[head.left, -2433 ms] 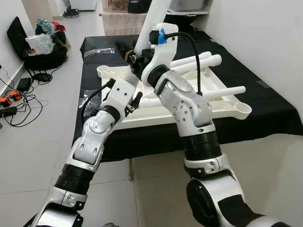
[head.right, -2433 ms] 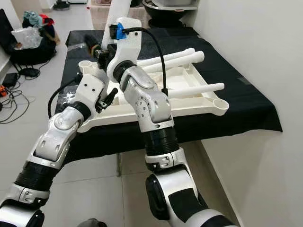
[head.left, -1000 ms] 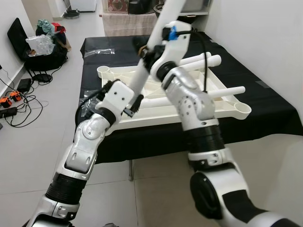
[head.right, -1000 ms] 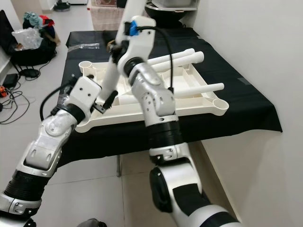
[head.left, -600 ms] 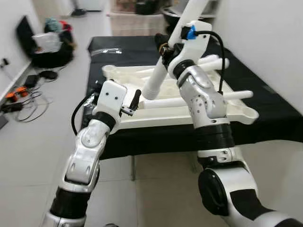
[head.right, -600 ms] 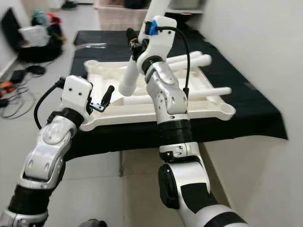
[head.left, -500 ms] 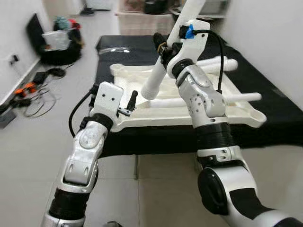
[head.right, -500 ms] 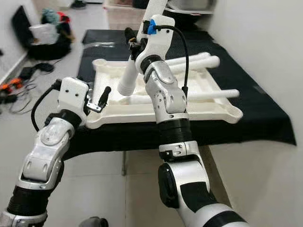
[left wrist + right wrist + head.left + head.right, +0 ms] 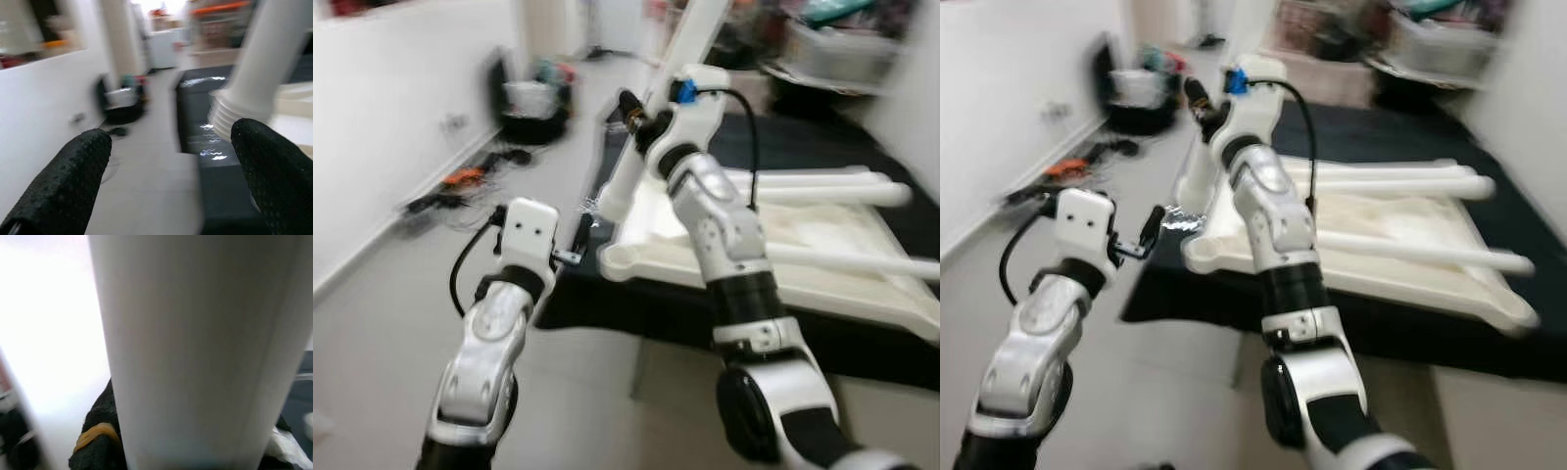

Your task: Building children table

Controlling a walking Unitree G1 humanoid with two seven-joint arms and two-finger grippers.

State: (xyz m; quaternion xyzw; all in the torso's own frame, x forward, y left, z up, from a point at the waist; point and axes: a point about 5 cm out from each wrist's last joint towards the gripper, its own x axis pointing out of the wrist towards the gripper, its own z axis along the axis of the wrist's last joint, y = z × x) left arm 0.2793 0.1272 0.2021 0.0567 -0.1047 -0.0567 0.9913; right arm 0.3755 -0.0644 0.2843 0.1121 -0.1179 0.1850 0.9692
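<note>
White plastic tabletop, turned upside down, lies on a bench draped in black cloth; it is the landmark for everything else. Three loose white table legs lie across its underside. The head views are blurred.

A fourth white leg is held up by the right gripper, above the tabletop's near-left corner. The leg slants, with its ribbed lower end hanging just above and outside that corner's round socket. In the right wrist view the leg sits hard against the camera, with black finger pads closed on it.

The left gripper hovers off the tabletop's left edge, just beside the socket, its fingers spread wide and holding nothing. The left wrist view looks between its two black fingers at the leg's ribbed end.

Judging by this, the step in hand is fitting the first leg. The next move likely calls for bringing the ribbed end over the socket, standing the leg upright, then pressing or twisting it home.
</note>
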